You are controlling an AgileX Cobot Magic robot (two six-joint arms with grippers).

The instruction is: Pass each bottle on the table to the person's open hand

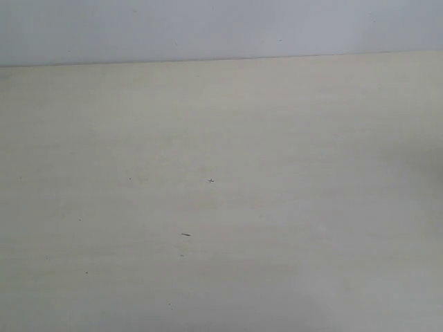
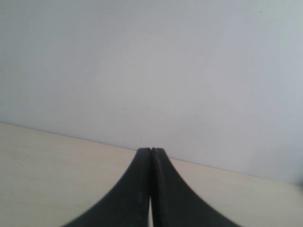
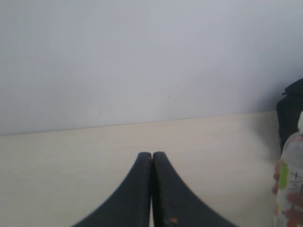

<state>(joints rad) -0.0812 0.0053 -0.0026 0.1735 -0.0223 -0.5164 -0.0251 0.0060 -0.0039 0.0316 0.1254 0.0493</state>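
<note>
Closest to your wrist cameras, your left tool (image 2: pixel 151 150) has its black jaws pressed together on nothing, and your right tool (image 3: pixel 152 153) is the same. Beyond them the pale desk (image 1: pixel 277 207) runs to a grey-white wall (image 1: pixel 208 28). Your right wrist view catches one bottle (image 3: pixel 289 179), upright, with pinkish fingers (image 3: pixel 275 177) on it.

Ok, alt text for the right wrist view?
The right claw, shut and empty, points over a cream table toward a pale wall. At the frame's edge, pinkish fingers seem to hold a clear bottle with a green-spotted label, beside a dark shape.
</note>
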